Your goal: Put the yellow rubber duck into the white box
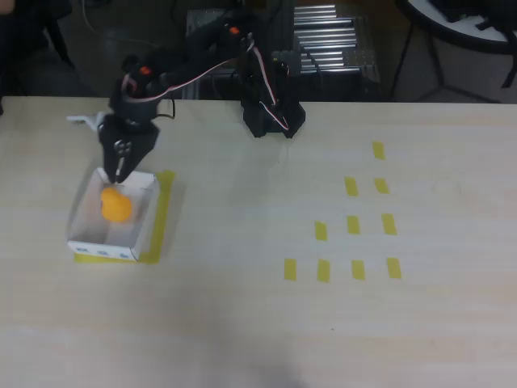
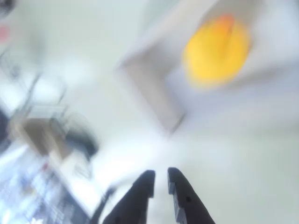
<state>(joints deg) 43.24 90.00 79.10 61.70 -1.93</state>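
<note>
The yellow rubber duck (image 1: 115, 204) lies inside the white box (image 1: 105, 252) at the left of the table in the overhead view. My gripper (image 1: 119, 168) hangs over the box's far wall, just behind the duck and apart from it. Its fingers stand close together with nothing between them. The blurred wrist view has the duck (image 2: 216, 51) at the upper right, resting inside the box's grey-white walls (image 2: 149, 88). There my gripper (image 2: 160, 176) is at the bottom edge, its dark fingers nearly touching and empty.
Yellow tape (image 1: 164, 210) edges the box on its right and front sides. Several short yellow tape strips (image 1: 353, 225) lie in rows on the right half of the table. The arm's black base (image 1: 271, 113) stands at the table's back edge, with a metal rack (image 1: 323, 40) behind it.
</note>
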